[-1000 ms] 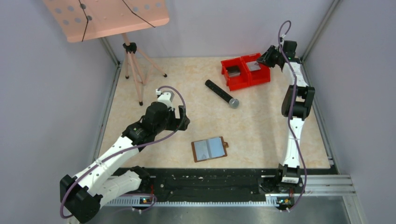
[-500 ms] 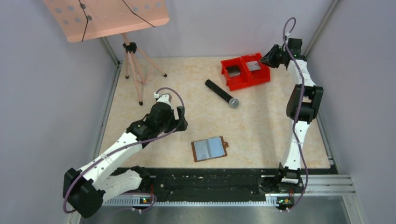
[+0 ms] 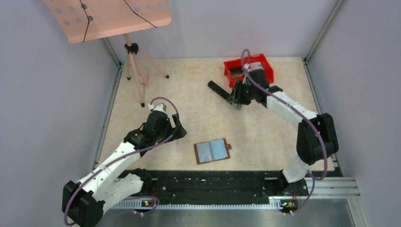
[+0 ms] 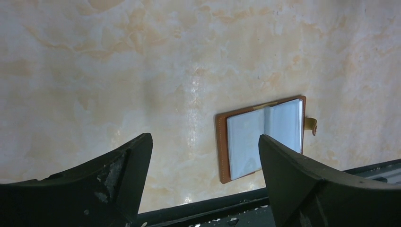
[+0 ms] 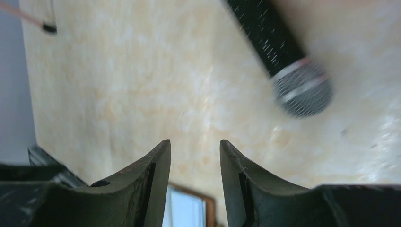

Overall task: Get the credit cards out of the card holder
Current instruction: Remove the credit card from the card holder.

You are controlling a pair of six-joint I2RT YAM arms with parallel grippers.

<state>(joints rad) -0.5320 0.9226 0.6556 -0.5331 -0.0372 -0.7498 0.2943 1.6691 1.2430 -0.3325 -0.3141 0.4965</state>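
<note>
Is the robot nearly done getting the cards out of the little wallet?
Done: the card holder lies open on the table. In hand: nothing. The left hand hangs open to its left, not touching it, and the right hand, also open and empty, is over by the microphone. Left: I cannot tell whether cards sit in the pockets, so some may need pulling out.

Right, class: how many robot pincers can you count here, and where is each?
2. The left pincer hangs open left of the flat brown leather card holder; the right pincer hovers by the black handheld microphone, near the red plastic bins.
</note>
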